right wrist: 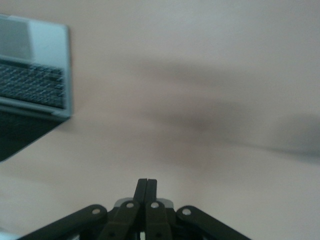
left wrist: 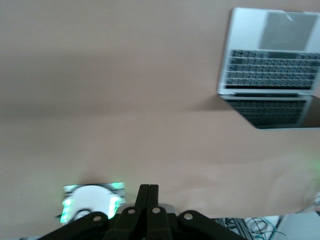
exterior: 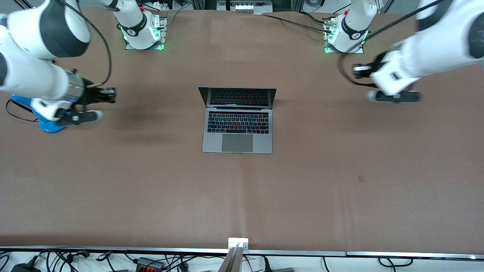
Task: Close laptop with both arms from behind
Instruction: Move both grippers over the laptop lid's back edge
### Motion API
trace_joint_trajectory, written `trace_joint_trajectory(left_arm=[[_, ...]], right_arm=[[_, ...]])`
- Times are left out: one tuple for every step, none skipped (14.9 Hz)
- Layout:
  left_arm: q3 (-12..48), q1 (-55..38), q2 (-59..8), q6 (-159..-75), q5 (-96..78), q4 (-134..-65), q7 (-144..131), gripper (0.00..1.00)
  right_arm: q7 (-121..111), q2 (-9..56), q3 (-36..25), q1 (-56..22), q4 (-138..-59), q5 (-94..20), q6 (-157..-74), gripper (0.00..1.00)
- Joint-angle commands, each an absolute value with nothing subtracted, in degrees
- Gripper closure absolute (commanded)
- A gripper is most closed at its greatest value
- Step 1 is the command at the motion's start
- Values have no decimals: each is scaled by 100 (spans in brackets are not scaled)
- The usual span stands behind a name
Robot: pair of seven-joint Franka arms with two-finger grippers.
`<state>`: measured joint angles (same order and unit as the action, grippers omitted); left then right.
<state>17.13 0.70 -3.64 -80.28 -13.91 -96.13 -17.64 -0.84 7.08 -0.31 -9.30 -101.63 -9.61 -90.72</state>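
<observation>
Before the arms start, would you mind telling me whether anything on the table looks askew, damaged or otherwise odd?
Nothing stands out. The laptop sits open and square at mid-table, its screen dark, with no visible damage. The left claw and right claw are both shut, each up over bare table toward its own end, clear of the laptop.
</observation>
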Motion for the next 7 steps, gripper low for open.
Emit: trace_joint_trajectory(left_arm=[[2169,88,270,-9005,-1880,-10833,-1881,100],[2502,88,351,-9313,-1942,-11098,-1933,100],[2783,88,343,-9508,-1977,-11222,-2064,100],[2969,88,334,-9753,-1986,-11354,-2170,100],[3110,70,334,-10008,-1986,-11503,-2223,100],[3355,70,334,-10246,-2004,-11627,-2328,100],[3575,79,325,-10483,-2004,-11741,-2512,100]], right_arm=[[18,580,-62,-1045,-10677,-1720,-9158,100],[18,589,-62,-1168,-10827,-1975,-9245,100],[18,589,-62,-1326,-10967,-2160,-9342,100],[18,580,-62,-1519,-11091,-2284,-9473,100],[18,589,-62,-1738,-11187,-2329,-9553,100],[18,598,-62,-2010,-11267,-2338,-9684,100],[44,598,-70,-2343,-11337,-2338,-9799,100]])
